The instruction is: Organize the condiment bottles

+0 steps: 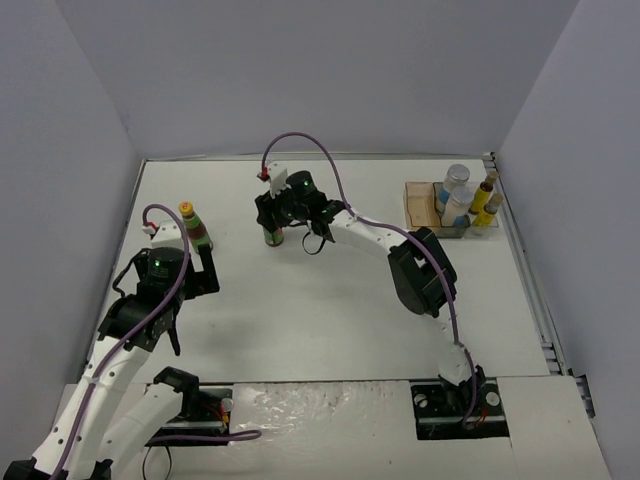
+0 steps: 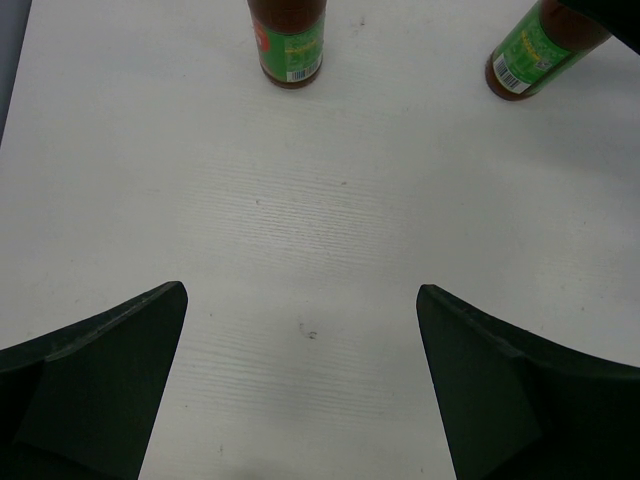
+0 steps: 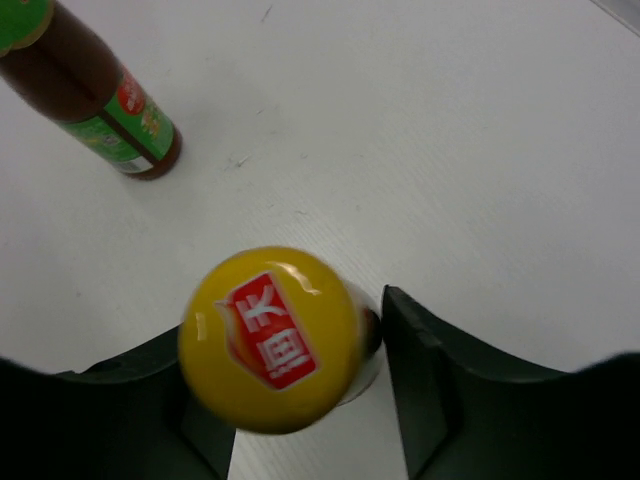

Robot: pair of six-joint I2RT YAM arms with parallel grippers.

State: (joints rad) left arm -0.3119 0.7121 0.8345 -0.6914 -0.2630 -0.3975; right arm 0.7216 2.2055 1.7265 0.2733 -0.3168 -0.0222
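Two dark condiment bottles with yellow caps and red-green labels stand on the white table. My right gripper (image 1: 272, 226) (image 3: 285, 345) is shut on one of them (image 1: 271, 237). Its yellow cap (image 3: 270, 335) fills the gap and the right finger (image 3: 430, 380) presses the body. The other bottle (image 1: 193, 226) (image 3: 100, 100) (image 2: 288, 45) stands free at the left. My left gripper (image 1: 190, 270) (image 2: 300, 300) is just on the near side of it, open over bare table. Two silver-topped cylinders (image 1: 457, 180) and two yellow-labelled bottles (image 1: 486, 196) are at the tray.
The orange-and-grey compartment tray (image 1: 420, 205) sits at the far right by the table's edge. White walls close in the table on three sides. In the left wrist view the gripped bottle (image 2: 540, 55) shows at the upper right.
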